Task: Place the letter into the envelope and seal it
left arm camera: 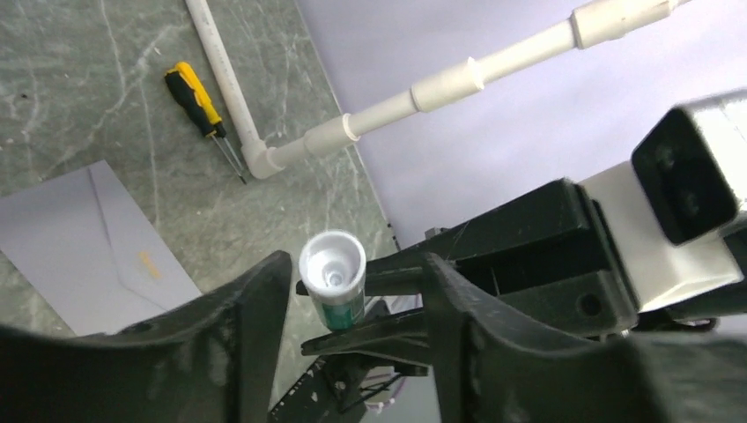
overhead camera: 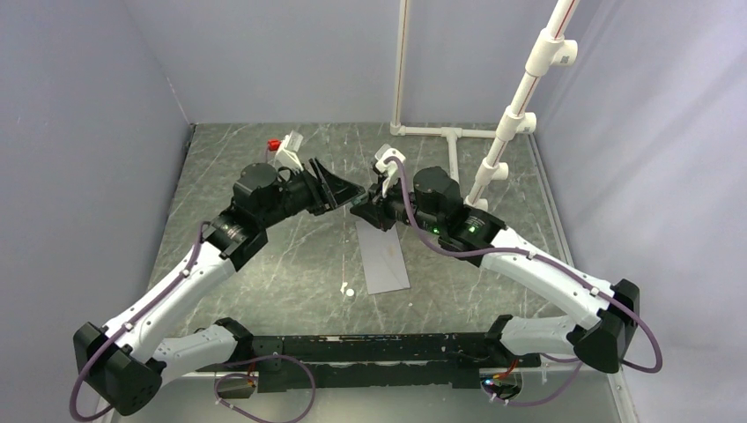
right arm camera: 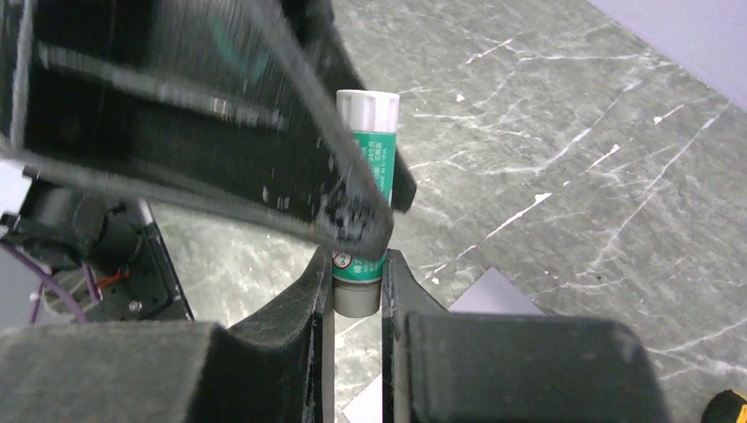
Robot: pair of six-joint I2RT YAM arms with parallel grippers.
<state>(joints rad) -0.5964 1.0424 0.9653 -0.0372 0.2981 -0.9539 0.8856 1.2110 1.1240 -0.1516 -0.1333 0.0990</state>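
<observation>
From above, the left gripper (overhead camera: 342, 188) and right gripper (overhead camera: 368, 211) sit nose to nose at the far end of the grey envelope (overhead camera: 386, 257), which lies flat on the table (overhead camera: 264, 264). Left wrist: jaws spread wide either side of the glue stick (left arm camera: 333, 284), clear of it. Right wrist: jaws pinched tight on the stick's base, envelope corner just below

Green marbled table (overhead camera: 291, 256) — grey envelope (overhead camera: 385, 256), yellow screwdriver (left arm camera: 204, 115) lying flat.
</observation>
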